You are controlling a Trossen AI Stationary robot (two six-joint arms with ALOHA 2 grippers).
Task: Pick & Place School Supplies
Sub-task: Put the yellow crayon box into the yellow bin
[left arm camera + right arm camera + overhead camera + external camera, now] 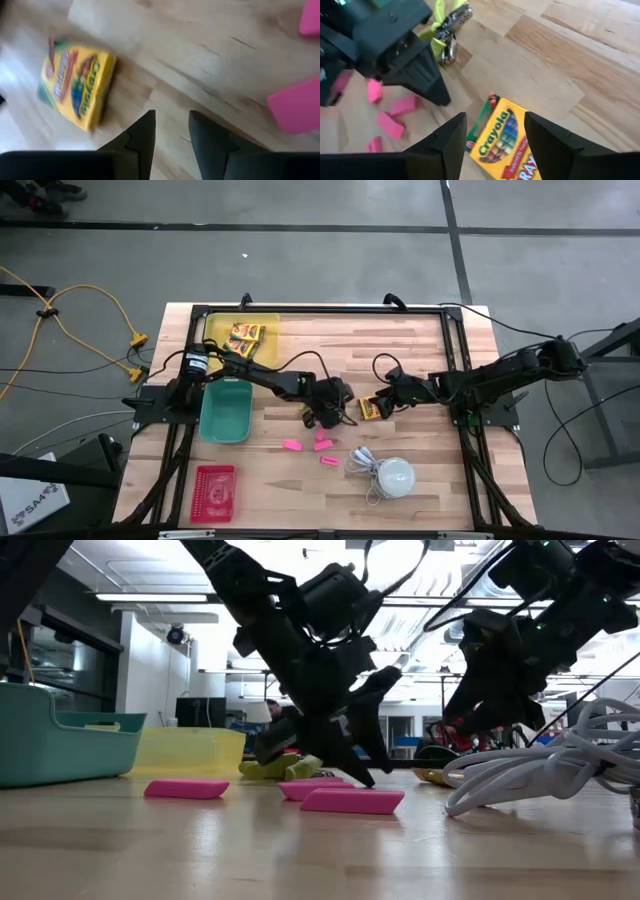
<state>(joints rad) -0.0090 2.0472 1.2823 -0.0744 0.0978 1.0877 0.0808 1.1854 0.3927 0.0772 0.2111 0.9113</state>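
Grey floor lies around a pale wooden table (420, 360), and I work above it with two dark arms. Starting at my left: a red basket (214, 490) sits at the near corner, a teal bin (227, 410) beside my left arm's base, and a yellow tray (240, 330) at the far edge already holding two crayon boxes (245, 334). My left gripper (326, 416) hangs low near the table's middle, its jaws a narrow gap apart and holding nothing; the green-handled scissors (442, 30) lie just by it, and the pink erasers (323, 445) are scattered just nearer the front edge. Next comes the third crayon box (502, 137), flat on the wood between my two grippers. My right gripper (495, 145) hovers directly over it, jaws part open, a finger on either side of the box and not yet touching it. Farthest right at the front is the white dome with its coiled cord (392, 476), which I leave alone.

I judge the step in hand to be gripping this box. To do it well, I should keep the box centred between my fingers, come straight down until the pads flank its narrow sides, then close squarely so it does not twist or skid. My left gripper is near, so I should lift clear of it.
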